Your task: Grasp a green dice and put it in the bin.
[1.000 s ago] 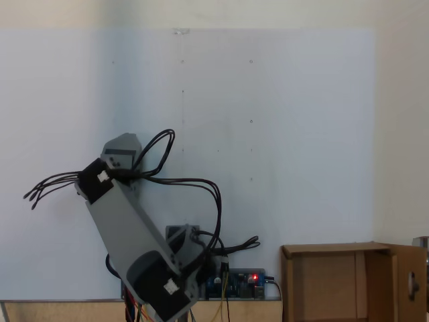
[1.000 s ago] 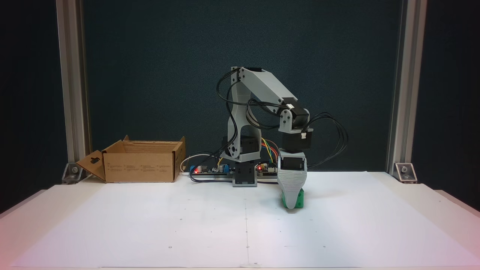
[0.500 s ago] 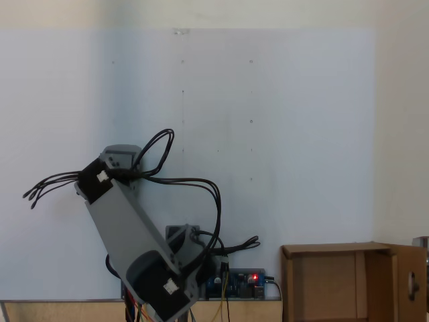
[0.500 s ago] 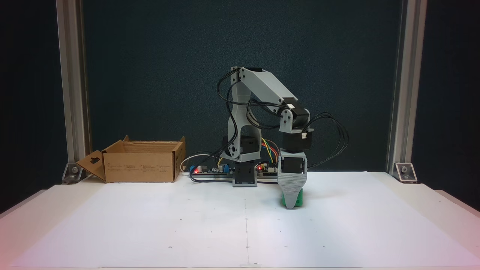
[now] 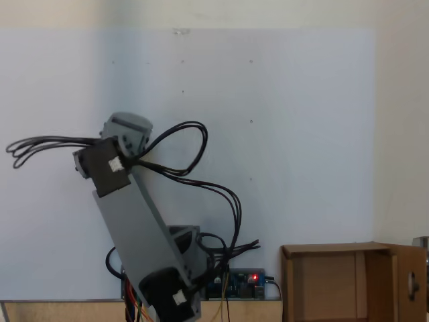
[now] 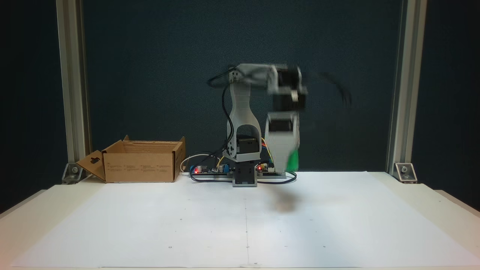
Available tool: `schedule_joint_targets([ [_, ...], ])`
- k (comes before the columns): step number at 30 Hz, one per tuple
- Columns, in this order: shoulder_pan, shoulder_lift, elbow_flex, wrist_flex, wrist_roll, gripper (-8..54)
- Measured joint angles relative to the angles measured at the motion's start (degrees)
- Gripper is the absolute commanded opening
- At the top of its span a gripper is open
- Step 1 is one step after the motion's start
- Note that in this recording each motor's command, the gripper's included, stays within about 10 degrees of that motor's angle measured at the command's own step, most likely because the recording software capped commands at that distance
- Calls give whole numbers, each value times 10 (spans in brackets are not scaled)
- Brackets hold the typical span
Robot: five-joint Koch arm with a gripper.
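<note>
The green dice (image 6: 293, 160) sits clear of the table in a fixed view, just right of frame centre, pressed against the pale gripper (image 6: 285, 165) that points downward; the gripper is pinching the cube, though motion blur softens its outline. A dim shadow (image 6: 285, 205) lies on the white sheet (image 6: 150, 225) directly below. The bin (image 6: 140, 162), an open cardboard box, stands at the left middle of that frame, well apart from the dice, with a flap bearing a hole hanging at its left side. From above, the bin (image 5: 335, 282) occupies the lower right corner, and the arm (image 5: 137, 228) rises diagonally in the lower left with black cables (image 5: 194, 171) looping from it.
</note>
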Motion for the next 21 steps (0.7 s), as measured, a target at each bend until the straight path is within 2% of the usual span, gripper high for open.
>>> schedule_joint_targets([
  [3, 46, 1, -126, 84, 0, 149],
  [10, 206, 0, -176, 137, -21, 149],
  [21, 651, 4, -177, 137, -229, 149],
])
